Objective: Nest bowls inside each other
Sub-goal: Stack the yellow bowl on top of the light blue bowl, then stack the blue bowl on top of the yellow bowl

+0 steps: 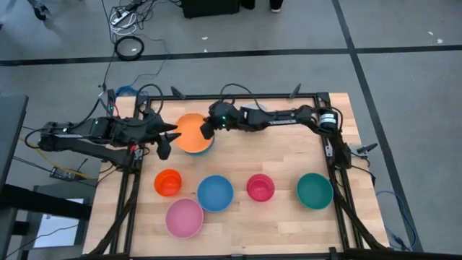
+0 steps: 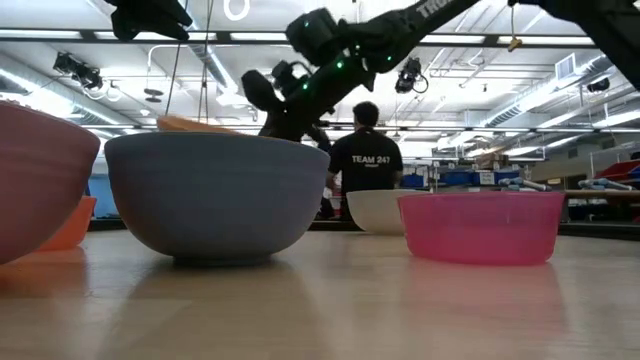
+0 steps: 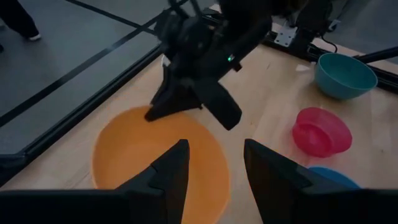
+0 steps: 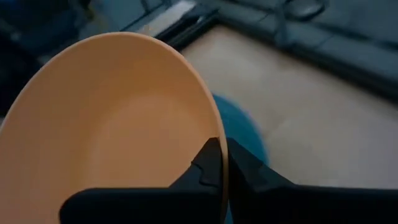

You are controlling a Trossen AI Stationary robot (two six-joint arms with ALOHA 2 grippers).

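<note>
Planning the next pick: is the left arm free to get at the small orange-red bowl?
Probably yes. The left gripper is open and empty, and the orange-red bowl sits on bare table close to it, nothing between.

High view straight down; low view level at tabletop; both wrist views close on orange bowl (image 3: 160,163).

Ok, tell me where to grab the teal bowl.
Take the teal bowl by its rim, coming straight down from above. It sits upright and open, apart from the others, so one finger can likely drop inside the thin wall and one outside.
</note>
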